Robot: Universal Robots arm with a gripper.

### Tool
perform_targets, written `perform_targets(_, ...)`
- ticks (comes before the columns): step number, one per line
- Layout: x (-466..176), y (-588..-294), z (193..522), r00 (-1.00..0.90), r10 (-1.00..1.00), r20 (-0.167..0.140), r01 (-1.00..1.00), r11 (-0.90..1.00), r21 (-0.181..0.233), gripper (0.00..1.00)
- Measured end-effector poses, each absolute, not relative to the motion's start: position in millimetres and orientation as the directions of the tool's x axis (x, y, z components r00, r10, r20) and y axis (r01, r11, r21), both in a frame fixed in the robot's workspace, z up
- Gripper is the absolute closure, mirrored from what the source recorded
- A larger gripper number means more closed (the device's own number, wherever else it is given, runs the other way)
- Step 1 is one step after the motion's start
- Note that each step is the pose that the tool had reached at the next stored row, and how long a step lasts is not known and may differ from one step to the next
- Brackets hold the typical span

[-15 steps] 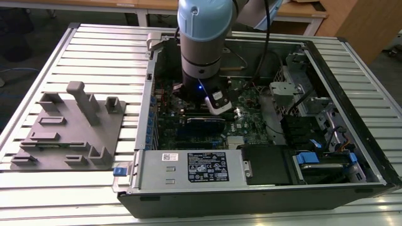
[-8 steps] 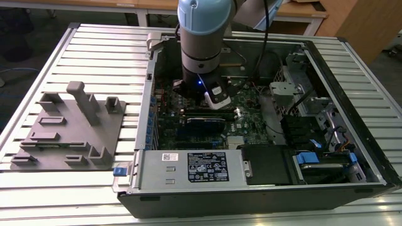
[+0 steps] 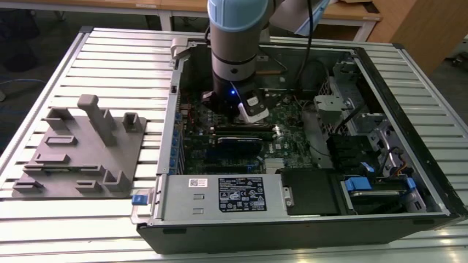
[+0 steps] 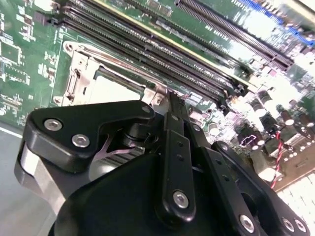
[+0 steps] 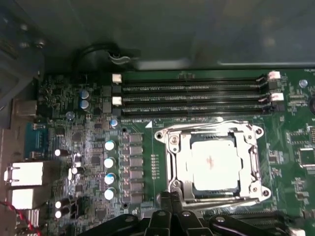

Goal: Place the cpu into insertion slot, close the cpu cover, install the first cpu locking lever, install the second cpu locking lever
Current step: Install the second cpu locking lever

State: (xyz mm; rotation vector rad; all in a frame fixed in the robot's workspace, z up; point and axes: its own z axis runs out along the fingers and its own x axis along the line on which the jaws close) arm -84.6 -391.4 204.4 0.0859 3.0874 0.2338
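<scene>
- the cpu [image 5: 214, 164] sits in the insertion slot [image 5: 172, 189] on the green motherboard [image 5: 88, 147], its dull silver top showing through the square cut-out
- the cpu cover [image 5: 253, 162] looks folded down flat over the insertion slot, framing the cpu on all sides
- the end effector [image 5: 172, 206] hangs right at the edge of the insertion slot that faces one bank of memory slots; its black fingers [image 4: 174, 128] appear pressed together, with nothing seen between them
- thin wire levers run along the insertion slot's rim; whether either one is hooked, i cannot tell
- judged risk: pushing down off-line beside the insertion slot could slip the tips off a lever and let it spring back, or scrape the small parts near the rim
- if the cover is not fully seated, forcing a lever could stress the cpu beneath
</scene>
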Motion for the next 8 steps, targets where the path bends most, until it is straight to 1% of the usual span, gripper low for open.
perform_targets(8, -82.9, -391.1, 219.4, -0.997, 0.072, -0.041, 0.066, 0.988, 0.141, 0.90)
